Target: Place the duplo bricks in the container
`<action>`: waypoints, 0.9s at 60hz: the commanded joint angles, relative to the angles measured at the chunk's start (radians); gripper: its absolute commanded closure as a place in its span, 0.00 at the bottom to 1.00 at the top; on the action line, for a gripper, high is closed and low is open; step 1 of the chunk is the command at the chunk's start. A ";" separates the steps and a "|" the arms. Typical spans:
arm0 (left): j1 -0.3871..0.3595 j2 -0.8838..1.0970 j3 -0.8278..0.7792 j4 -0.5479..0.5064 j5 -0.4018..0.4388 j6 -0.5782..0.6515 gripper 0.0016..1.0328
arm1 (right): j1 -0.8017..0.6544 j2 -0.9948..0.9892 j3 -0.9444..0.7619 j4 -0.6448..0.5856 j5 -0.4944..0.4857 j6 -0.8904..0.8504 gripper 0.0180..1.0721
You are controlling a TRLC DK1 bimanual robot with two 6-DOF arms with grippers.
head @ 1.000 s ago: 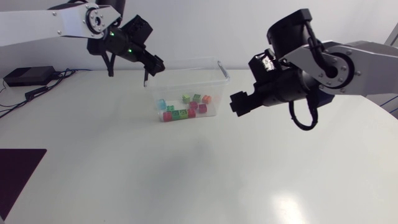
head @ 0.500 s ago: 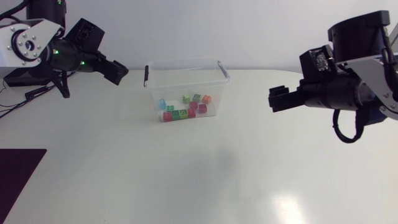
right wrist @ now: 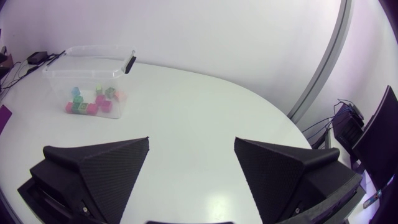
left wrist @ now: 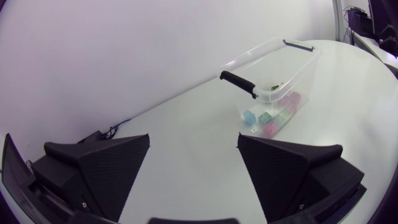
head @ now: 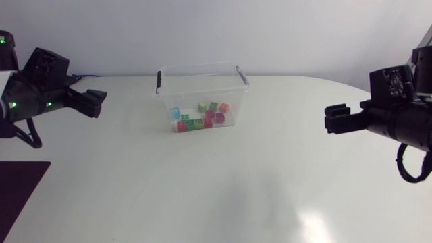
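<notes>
A clear plastic container (head: 202, 79) with black handles stands at the back middle of the table, holding several coloured duplo bricks (head: 200, 116). My left gripper (head: 96, 102) hangs open and empty at the left, well clear of the container. At the right my right gripper (head: 332, 119) is open and empty too, far from the box. In the left wrist view the container (left wrist: 292, 65) and its bricks (left wrist: 273, 116) lie well ahead of the open fingers (left wrist: 193, 171). The right wrist view shows the container (right wrist: 93, 71) far ahead of its open fingers (right wrist: 191, 171).
A dark mat (head: 17, 185) lies at the table's front left corner. Cables (left wrist: 118, 127) run along the table's back left edge. White tabletop (head: 216, 182) stretches between the arms and in front of the container.
Both arms have drawn back from the container, the left one to the left and the right one to the right. Both grippers stay open and empty.
</notes>
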 commanded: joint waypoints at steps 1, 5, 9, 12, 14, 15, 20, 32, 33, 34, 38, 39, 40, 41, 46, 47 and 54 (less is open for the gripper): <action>0.023 -0.076 -0.087 0.039 -0.004 0.015 0.04 | -0.009 -0.049 -0.058 0.022 0.023 -0.038 0.06; 0.027 -0.115 -0.128 0.046 -0.004 0.025 0.04 | -0.026 -0.076 -0.081 0.024 0.029 -0.048 0.06; 0.044 -0.165 -0.179 0.060 -0.002 0.032 0.04 | -0.052 -0.109 -0.113 0.039 0.029 -0.061 0.05; 0.053 -0.198 -0.210 0.065 -0.001 0.035 0.04 | -0.064 -0.135 -0.136 0.053 0.029 -0.069 0.05; 0.056 -0.218 -0.231 0.072 -0.001 0.038 0.04 | -0.075 -0.156 -0.153 0.058 0.029 -0.077 0.05; 0.059 -0.227 -0.240 0.074 -0.001 0.038 0.04 | -0.078 -0.164 -0.158 0.064 0.029 -0.080 0.05; 0.079 -0.278 -0.286 0.072 0.010 0.038 0.04 | -0.090 -0.222 -0.201 0.079 0.029 -0.095 0.05; 0.095 -0.385 -0.366 0.074 0.022 0.038 0.04 | -0.095 -0.326 -0.270 0.107 0.046 -0.140 0.05; 0.095 -0.396 -0.374 0.074 0.022 0.038 0.04 | -0.098 -0.334 -0.274 0.108 0.048 -0.144 0.05; 0.095 -0.399 -0.377 0.074 0.022 0.038 0.04 | -0.101 -0.342 -0.277 0.113 0.048 -0.150 0.05; 0.093 -0.438 -0.407 0.075 0.022 0.038 0.04 | -0.107 -0.372 -0.302 0.122 0.048 -0.175 0.05; 0.093 -0.444 -0.414 0.075 0.022 0.038 0.04 | -0.107 -0.379 -0.307 0.124 0.048 -0.179 0.05; 0.093 -0.445 -0.415 0.075 0.022 0.037 0.04 | -0.107 -0.388 -0.314 0.125 0.048 -0.186 0.05; 0.093 -0.456 -0.427 0.075 0.022 0.037 0.04 | -0.107 -0.395 -0.319 0.125 0.048 -0.193 0.05; 0.092 -0.488 -0.463 0.085 0.022 0.038 0.04 | -0.112 -0.441 -0.351 0.131 0.049 -0.207 0.05; 0.092 -0.496 -0.470 0.088 0.022 0.038 0.04 | -0.112 -0.454 -0.357 0.133 0.049 -0.209 0.05; 0.093 -0.545 -0.510 0.097 0.022 0.038 0.04 | -0.110 -0.521 -0.405 0.159 0.049 -0.230 0.05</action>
